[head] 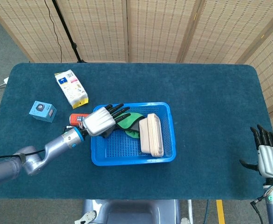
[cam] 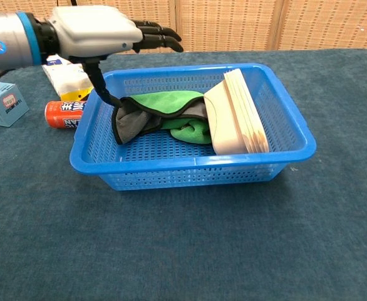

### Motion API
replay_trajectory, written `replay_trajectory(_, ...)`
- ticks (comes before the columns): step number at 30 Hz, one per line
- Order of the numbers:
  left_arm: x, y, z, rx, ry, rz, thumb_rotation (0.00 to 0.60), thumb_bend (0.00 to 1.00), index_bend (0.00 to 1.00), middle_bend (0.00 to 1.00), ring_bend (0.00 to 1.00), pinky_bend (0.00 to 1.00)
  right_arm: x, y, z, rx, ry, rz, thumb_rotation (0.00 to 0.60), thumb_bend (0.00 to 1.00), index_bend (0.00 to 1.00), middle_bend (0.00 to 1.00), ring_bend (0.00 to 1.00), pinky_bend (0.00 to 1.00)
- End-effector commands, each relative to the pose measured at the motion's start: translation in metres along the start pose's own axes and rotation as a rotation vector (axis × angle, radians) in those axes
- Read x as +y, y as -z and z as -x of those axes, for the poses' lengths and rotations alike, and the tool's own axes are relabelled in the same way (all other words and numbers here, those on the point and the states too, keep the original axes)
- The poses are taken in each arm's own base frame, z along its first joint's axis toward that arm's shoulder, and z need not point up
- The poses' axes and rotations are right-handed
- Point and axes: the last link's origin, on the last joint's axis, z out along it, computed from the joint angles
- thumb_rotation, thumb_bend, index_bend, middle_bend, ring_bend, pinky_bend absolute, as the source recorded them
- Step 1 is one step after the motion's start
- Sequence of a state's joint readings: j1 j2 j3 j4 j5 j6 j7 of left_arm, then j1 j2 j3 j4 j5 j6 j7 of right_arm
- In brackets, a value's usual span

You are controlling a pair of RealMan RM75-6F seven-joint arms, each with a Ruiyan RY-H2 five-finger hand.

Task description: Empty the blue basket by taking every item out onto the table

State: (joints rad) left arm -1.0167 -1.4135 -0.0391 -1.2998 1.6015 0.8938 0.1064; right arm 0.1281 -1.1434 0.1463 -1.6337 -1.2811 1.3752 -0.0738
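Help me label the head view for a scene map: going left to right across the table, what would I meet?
Small blue box → white and yellow packet → red can → left robot hand → green and grey cloth → stack of beige trays → right robot hand.

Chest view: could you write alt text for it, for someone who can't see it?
The robot's left hand hovers open above the left end of a blue basket that holds a green and grey cloth and a stack of pale trays. An orange can, a blue box and a white packet lie on the table left of it.
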Motion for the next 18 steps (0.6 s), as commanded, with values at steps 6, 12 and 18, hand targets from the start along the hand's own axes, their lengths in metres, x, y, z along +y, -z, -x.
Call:
replay_trajectory(6, 0.025, -0.042, 0.018, -0.033, 0.021, -0.041, 0.576, 0.07, 0.09, 0.01, 0.05, 0.28, 0.004, -0.001, -0.003, 0.005, -0.012, 0.011, 0.6, 0.0, 0.0, 0.0, 0.0, 0.0)
replay_trajectory(12, 0.031, -0.06, 0.032, -0.077, -0.002, -0.059, 0.588, 0.08, 0.09, 0.01, 0.05, 0.28, 0.006, -0.002, -0.004, 0.001, -0.022, 0.023, 0.6, 0.0, 0.0, 0.0, 0.0, 0.0)
replay_trajectory(18, 0.036, -0.069, 0.045, -0.118, 0.001, -0.072, 0.6, 0.09, 0.1, 0.01, 0.05, 0.28, 0.008, -0.003, -0.005, 0.002, -0.025, 0.033, 0.6, 0.0, 0.0, 0.0, 0.0, 0.0)
